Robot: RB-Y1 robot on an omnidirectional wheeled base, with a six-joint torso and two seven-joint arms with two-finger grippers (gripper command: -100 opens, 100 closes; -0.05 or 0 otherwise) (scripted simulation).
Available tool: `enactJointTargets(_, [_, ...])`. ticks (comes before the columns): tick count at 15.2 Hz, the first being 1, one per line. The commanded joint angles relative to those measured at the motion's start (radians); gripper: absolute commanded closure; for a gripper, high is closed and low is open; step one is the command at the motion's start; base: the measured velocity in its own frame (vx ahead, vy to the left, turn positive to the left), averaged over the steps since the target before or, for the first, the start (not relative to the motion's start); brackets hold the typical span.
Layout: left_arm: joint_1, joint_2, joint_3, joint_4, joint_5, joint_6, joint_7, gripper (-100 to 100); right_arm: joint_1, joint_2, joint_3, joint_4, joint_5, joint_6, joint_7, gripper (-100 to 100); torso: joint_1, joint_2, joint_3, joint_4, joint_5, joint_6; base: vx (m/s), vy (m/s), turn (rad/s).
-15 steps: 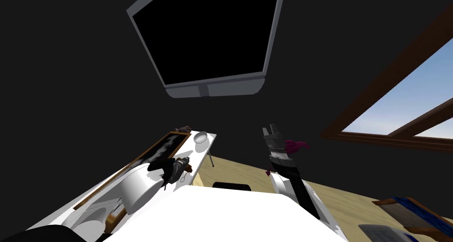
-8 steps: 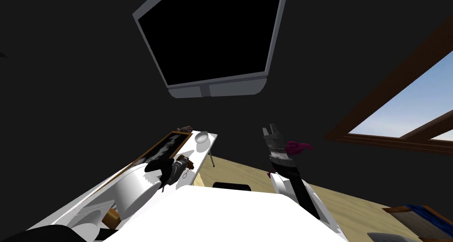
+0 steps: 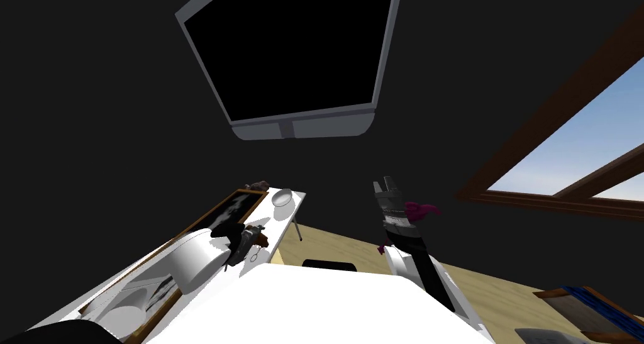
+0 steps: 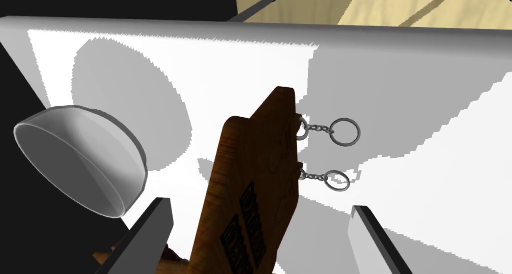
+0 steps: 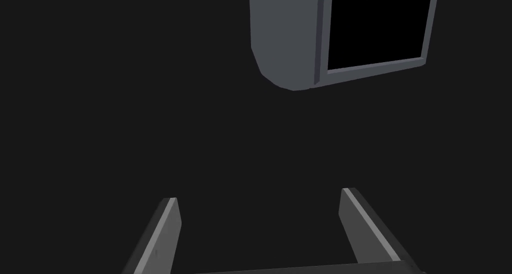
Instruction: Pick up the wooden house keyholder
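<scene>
While the left gripper (image 4: 260, 205) stands open around the keyholder (image 4: 255, 156), a bowl (image 4: 80, 161) sits near one finger (image 4: 155, 231).

Head view, as I see it: dim, dark walls (image 3: 94, 107) splaying toward the corners, daylight at the window (image 3: 585, 145). Left wrist view: hard, jagged-edged shadows cross the bright white table (image 4: 240, 60).
</scene>
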Motion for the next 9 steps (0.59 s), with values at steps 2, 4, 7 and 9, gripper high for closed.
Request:
enactJointTargets(2, [0.006, 0.024, 0.015, 0.016, -0.010, 0.045, 0.012, -100, 0.000, 0.000, 0.000, 0.000, 0.000, 0.000, 0.000, 0, 0.000, 0.000, 0.000, 0.000, 0.000, 0.000, 0.074, -0.044, -0.035])
enactJointTargets(4, [0.011, 0.041, 0.025, 0.027, -0.013, 0.071, 0.018, -100, 0.000, 0.000, 0.000, 0.000, 0.000, 0.000, 0.000, 0, 0.001, 0.000, 0.000, 0.000, 0.000, 0.000, 0.066, -0.035, -0.026])
enactJointTargets(7, [0.021, 0.069, 0.038, 0.038, -0.019, 0.113, 0.030, -100, 0.000, 0.000, 0.000, 0.000, 0.000, 0.000, 0.000, 0, 0.002, 0.001, 0.001, 0.000, 0.000, 0.000, 0.061, -0.034, -0.025])
enactJointTargets(9, [0.029, 0.088, 0.047, 0.040, -0.023, 0.140, 0.038, -100, 0.000, 0.000, 0.000, 0.000, 0.000, 0.000, 0.000, 0, 0.002, 0.001, 0.001, 0.000, 0.000, 0.000, 0.061, -0.029, -0.021])
